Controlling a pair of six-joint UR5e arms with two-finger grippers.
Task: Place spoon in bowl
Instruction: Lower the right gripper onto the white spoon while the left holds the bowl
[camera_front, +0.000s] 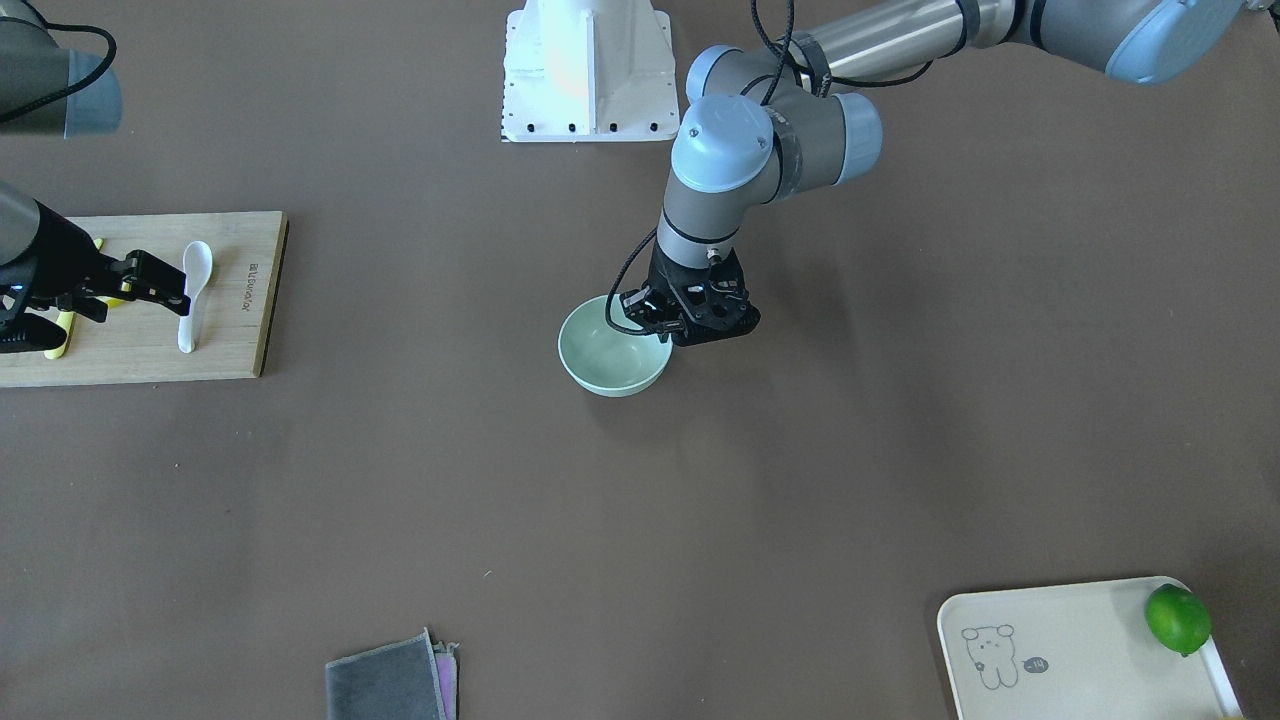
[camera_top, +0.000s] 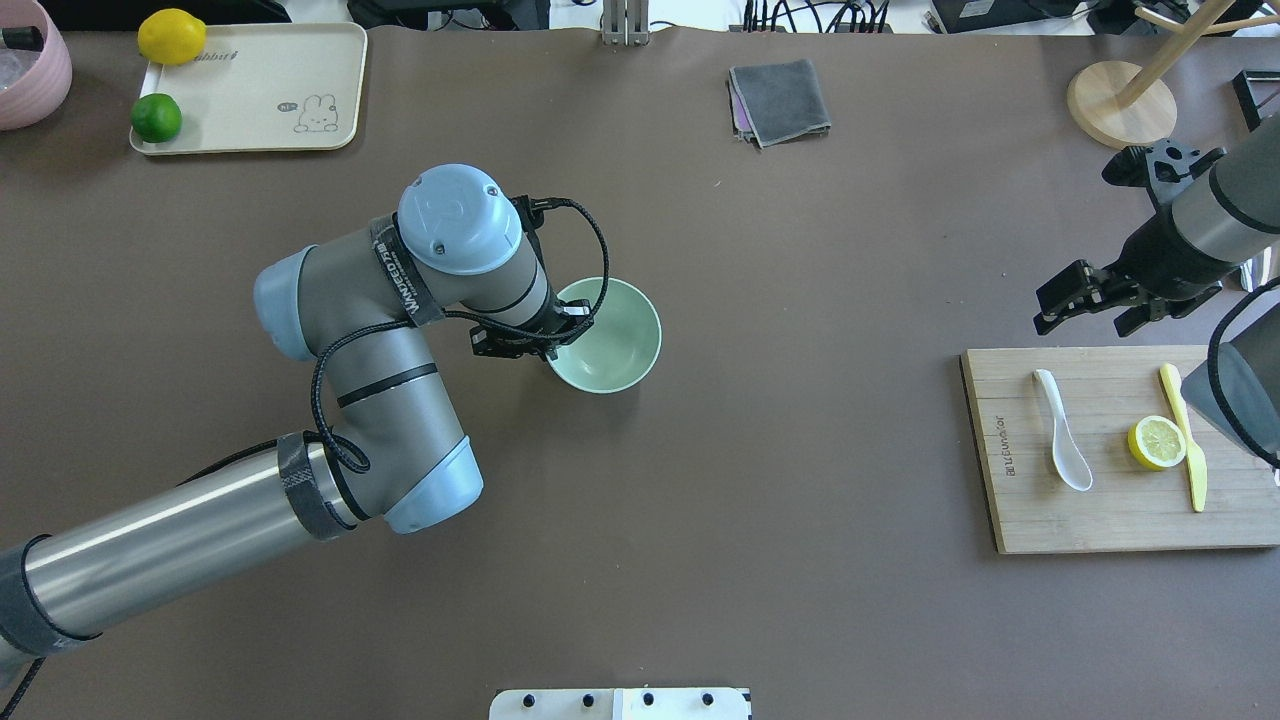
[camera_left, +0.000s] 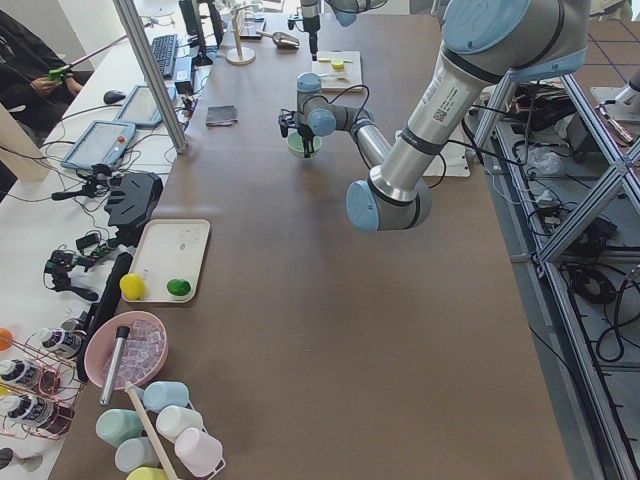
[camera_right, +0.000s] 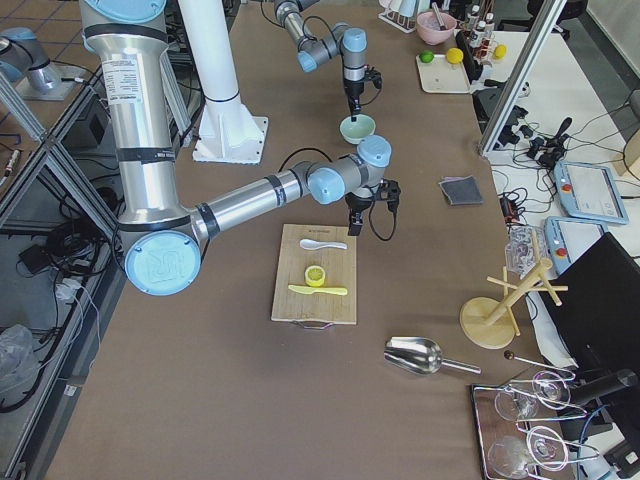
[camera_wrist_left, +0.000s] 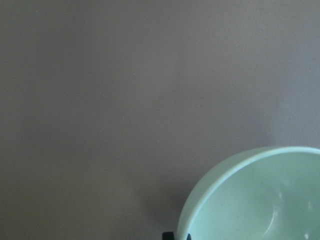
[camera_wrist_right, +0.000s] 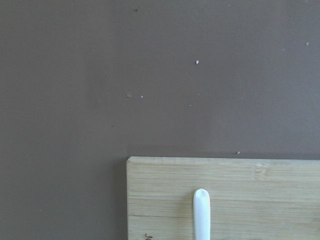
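Brown table (camera_top: 800, 450), with the wooden board (camera_top: 1100, 510) at the robot's right end. Mint bowl (camera_top: 615, 340) sits upright mid-table; left gripper (camera_front: 648, 322) pinches its rim, fingers nearly together. Right gripper (camera_top: 1085, 318) hangs spread above the board's far edge. Spoon (camera_top: 1062, 432) lies flat on the board, untouched, well apart from the bowl.
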